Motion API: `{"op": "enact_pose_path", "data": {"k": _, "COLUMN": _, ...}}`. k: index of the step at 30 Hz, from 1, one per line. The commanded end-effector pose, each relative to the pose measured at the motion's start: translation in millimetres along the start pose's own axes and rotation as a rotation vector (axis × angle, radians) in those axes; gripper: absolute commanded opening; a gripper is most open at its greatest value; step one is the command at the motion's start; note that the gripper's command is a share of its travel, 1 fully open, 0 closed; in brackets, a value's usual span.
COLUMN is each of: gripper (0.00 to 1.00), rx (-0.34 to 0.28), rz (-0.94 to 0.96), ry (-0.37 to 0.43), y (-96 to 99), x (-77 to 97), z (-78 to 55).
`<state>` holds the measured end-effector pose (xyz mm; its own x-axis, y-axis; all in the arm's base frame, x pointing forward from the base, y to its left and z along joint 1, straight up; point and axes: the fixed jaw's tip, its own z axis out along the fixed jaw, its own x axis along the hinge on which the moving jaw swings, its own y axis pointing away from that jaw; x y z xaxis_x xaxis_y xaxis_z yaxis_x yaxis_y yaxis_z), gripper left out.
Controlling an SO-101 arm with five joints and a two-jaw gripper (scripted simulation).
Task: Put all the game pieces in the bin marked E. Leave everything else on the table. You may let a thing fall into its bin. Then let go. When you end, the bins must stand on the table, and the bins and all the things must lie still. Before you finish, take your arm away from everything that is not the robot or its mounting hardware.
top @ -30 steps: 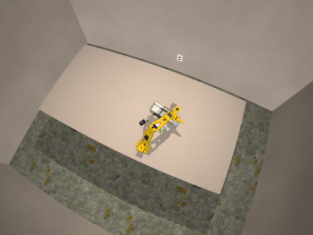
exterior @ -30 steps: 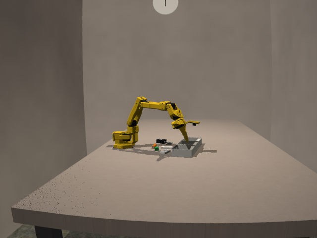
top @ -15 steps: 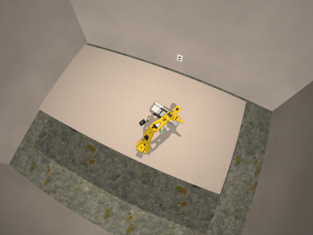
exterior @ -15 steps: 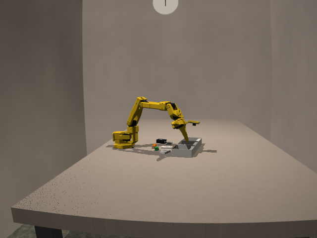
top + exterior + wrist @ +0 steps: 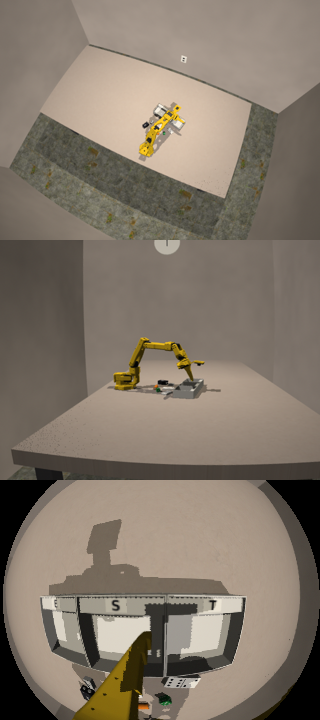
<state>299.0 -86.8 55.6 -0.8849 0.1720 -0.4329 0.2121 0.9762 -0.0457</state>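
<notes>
My gripper (image 5: 177, 117) (image 5: 194, 372) is open and empty, and it hangs just above a row of grey bins (image 5: 159, 110) (image 5: 184, 394) (image 5: 200, 603). One yellow jaw (image 5: 127, 683) points down over the middle bin. In the wrist view the far walls read S (image 5: 116, 606) and T (image 5: 212, 604); the left bin's letter is cut off. Between the bins and the arm's base lie a small green piece (image 5: 163, 133) (image 5: 158, 389) (image 5: 163, 699), an orange piece (image 5: 158, 133) (image 5: 155, 387) (image 5: 143, 706) and a white spotted tile (image 5: 170, 130) (image 5: 168, 388) (image 5: 179, 682). The bin floors that show look bare.
A black block (image 5: 145, 125) (image 5: 162, 382) (image 5: 87, 690) and a small grey thing (image 5: 151, 121) lie near the pieces. The arm's base (image 5: 146, 149) (image 5: 123, 380) stands near the table's edge. The table (image 5: 103, 98) (image 5: 180, 433) stretches wide on all sides.
</notes>
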Motion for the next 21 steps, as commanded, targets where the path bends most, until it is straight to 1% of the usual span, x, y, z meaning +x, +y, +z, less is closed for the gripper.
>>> {"op": "enact_pose_path", "data": {"k": 1, "gripper": 1.00, "rx": -0.023, "rz": 0.017, "ry": -0.047, "y": 16.8, "x": -11.4, "z": -12.5}}
{"op": "enact_pose_path", "data": {"k": 4, "gripper": 1.00, "rx": -0.039, "rz": 0.025, "ry": -0.042, "y": 26.8, "x": -11.1, "z": -13.4}}
{"op": "enact_pose_path", "data": {"k": 7, "gripper": 1.00, "rx": -0.047, "rz": 0.030, "ry": -0.039, "y": 32.2, "x": -10.8, "z": -13.9}}
{"op": "enact_pose_path", "data": {"k": 13, "gripper": 1.00, "rx": -0.049, "rz": 0.032, "ry": -0.038, "y": 33.8, "x": -10.7, "z": -14.1}}
{"op": "enact_pose_path", "data": {"k": 14, "gripper": 1.00, "rx": -0.055, "rz": 0.040, "ry": -0.036, "y": 37.7, "x": -10.5, "z": -18.6}}
{"op": "enact_pose_path", "data": {"k": 21, "gripper": 1.00, "rx": -0.055, "rz": 0.040, "ry": -0.036, "y": 37.7, "x": -10.5, "z": -18.6}}
